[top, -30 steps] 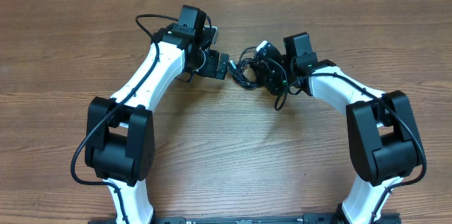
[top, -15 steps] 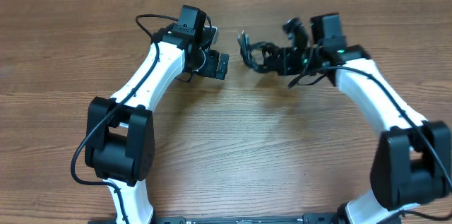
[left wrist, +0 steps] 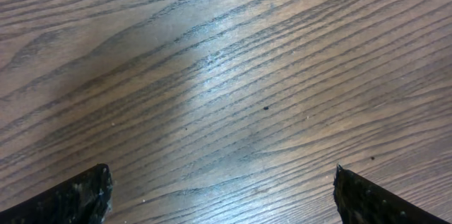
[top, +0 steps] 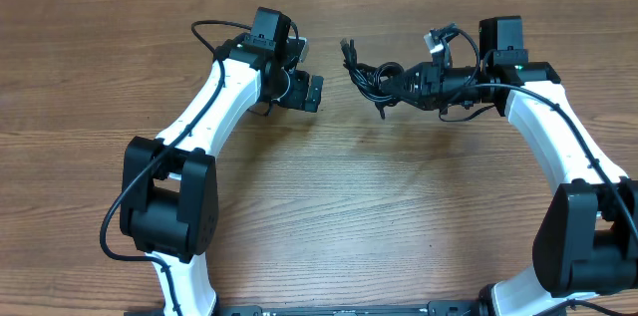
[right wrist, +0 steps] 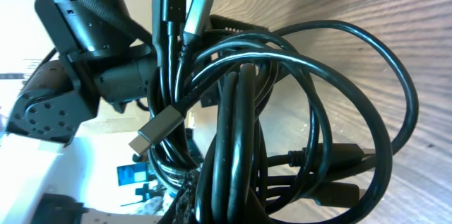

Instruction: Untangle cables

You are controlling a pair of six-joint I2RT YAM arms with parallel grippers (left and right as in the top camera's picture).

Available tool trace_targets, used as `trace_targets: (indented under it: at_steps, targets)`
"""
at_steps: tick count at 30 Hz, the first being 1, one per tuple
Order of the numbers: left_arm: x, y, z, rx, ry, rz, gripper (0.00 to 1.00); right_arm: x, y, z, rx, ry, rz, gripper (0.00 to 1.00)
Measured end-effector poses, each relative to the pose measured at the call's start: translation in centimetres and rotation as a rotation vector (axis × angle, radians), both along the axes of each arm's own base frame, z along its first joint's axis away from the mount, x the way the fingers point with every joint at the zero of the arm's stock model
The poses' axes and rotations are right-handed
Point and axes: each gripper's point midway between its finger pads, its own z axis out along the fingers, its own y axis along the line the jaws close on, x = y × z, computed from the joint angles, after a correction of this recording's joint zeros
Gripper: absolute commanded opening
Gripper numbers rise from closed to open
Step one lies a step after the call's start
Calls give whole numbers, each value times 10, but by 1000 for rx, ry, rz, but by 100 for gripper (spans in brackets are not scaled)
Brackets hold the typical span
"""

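The cables (top: 371, 79) are a tight bundle of thin black cords with plug ends, held up off the table at the back centre. My right gripper (top: 404, 84) is shut on the bundle from the right. In the right wrist view the cables (right wrist: 247, 125) fill the frame as stacked loops, with silver plug tips at the top and left, and the fingers are mostly hidden behind them. My left gripper (top: 309, 92) is open and empty, left of the bundle and apart from it. The left wrist view shows only its two fingertips (left wrist: 222, 192) over bare wood.
The wooden table (top: 329, 216) spreads around both arms. The left arm's black wrist (right wrist: 85, 33) shows behind the bundle in the right wrist view. Both arm bases stand at the front edge.
My right gripper has lifted the cable bundle and carried it to the right and back, turning its wrist. The left arm has not moved.
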Motion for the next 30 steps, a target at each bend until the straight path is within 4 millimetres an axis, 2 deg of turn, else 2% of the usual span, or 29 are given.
trace_targets:
  at_steps: [10, 14, 17, 21, 24, 27, 30]
  targets:
    - [0, 0, 0, -1, 0, 0, 100, -12, 1, -2, 18, 83, 9, 4]
    - [-3, -7, 2, -50, 26, 27, 100, -14, 1, -3, 18, 100, 9, 4]
    - [-6, -30, 10, -175, 35, -41, 100, -16, 1, -3, 22, 136, 1, 4]
    - [-24, -67, 33, -391, 16, -289, 100, -16, 2, 0, 47, 208, -19, 4]
    - [-35, -86, 52, -527, -20, -433, 100, -17, 4, 9, 106, 262, -20, 4]
    - [-39, -92, 69, -635, -59, -515, 100, -12, 5, 21, 163, 265, -15, 4]
    - [-35, -83, 78, -699, -81, -522, 100, -7, 3, 29, 202, 277, -19, 4]
